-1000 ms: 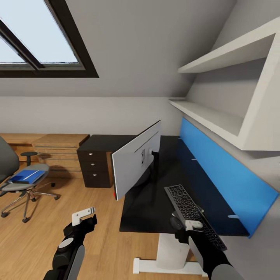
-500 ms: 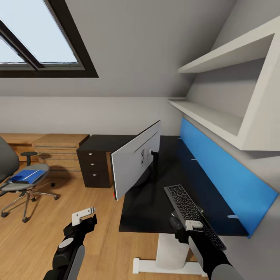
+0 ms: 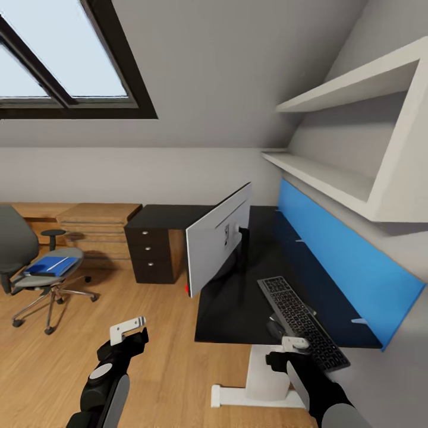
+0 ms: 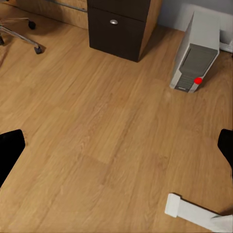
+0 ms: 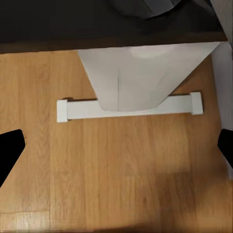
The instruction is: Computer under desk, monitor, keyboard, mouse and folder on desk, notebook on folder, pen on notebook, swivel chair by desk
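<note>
A: Right gripper (image 3: 286,352) spread wide and empty, at the desk (image 3: 238,309) front edge; mouse (image 3: 277,326) beside the keyboard (image 3: 302,322); left gripper (image 3: 128,334) likewise wide, over bare floor.

B: Probably folder (image 3: 52,264) next, on the swivel chair (image 3: 35,267), well apart; monitor (image 3: 217,238) overhanging the edge.

Monitor (image 3: 217,245) crowds desk (image 3: 238,309) (keyboard (image 3: 302,315) too); floor (image 3: 166,356) open.

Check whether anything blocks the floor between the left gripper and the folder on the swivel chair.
Nothing visible does. The left gripper hangs over bare wood floor; the blue folder lies on the swivel chair seat beyond it, and the dark drawer cabinet stands off to the side.
</note>
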`<state>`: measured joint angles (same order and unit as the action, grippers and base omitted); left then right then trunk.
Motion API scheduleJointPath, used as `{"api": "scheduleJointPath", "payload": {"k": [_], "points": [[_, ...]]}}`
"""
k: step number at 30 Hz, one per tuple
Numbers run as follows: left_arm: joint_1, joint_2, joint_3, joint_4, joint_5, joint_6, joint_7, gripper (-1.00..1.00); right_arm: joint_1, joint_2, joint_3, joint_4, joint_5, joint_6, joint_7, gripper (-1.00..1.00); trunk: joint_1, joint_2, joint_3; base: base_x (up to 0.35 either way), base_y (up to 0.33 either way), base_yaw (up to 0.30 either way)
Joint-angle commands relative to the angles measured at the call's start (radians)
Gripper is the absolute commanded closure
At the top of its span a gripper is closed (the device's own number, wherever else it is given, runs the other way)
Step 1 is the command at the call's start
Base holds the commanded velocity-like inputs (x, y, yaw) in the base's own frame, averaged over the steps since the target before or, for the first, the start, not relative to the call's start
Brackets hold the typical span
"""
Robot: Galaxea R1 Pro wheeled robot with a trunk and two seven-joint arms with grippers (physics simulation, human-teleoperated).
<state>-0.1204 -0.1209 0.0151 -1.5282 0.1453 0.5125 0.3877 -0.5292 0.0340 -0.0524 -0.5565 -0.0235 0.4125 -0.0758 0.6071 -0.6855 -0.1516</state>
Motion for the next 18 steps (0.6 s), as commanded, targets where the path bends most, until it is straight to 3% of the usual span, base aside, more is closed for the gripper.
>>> {"api": "scheduleJointPath", "payload": {"k": [1, 9, 18], "points": [[-0.001, 0.000, 0.000, -0.001, 0.010, 0.003, 0.007, -1.00, 0.000, 0.001, -0.003, -0.002, -0.003, 0.005, -0.003, -1.00, 0.000, -0.002, -0.002, -0.104, 0.098, 0.000], [-0.001, -0.001, 0.000, -0.013, 0.012, 0.002, 0.007, -1.00, 0.000, 0.005, -0.001, -0.002, -0.002, 0.006, -0.002, -1.00, 0.000, -0.002, -0.002, -0.031, 0.029, 0.000], [-0.001, -0.003, 0.000, -0.030, 0.013, 0.003, 0.007, -1.00, 0.000, 0.006, -0.001, -0.002, -0.001, 0.005, -0.002, -1.00, 0.035, -0.065, -0.030, -0.002, 0.002, 0.000]]}}
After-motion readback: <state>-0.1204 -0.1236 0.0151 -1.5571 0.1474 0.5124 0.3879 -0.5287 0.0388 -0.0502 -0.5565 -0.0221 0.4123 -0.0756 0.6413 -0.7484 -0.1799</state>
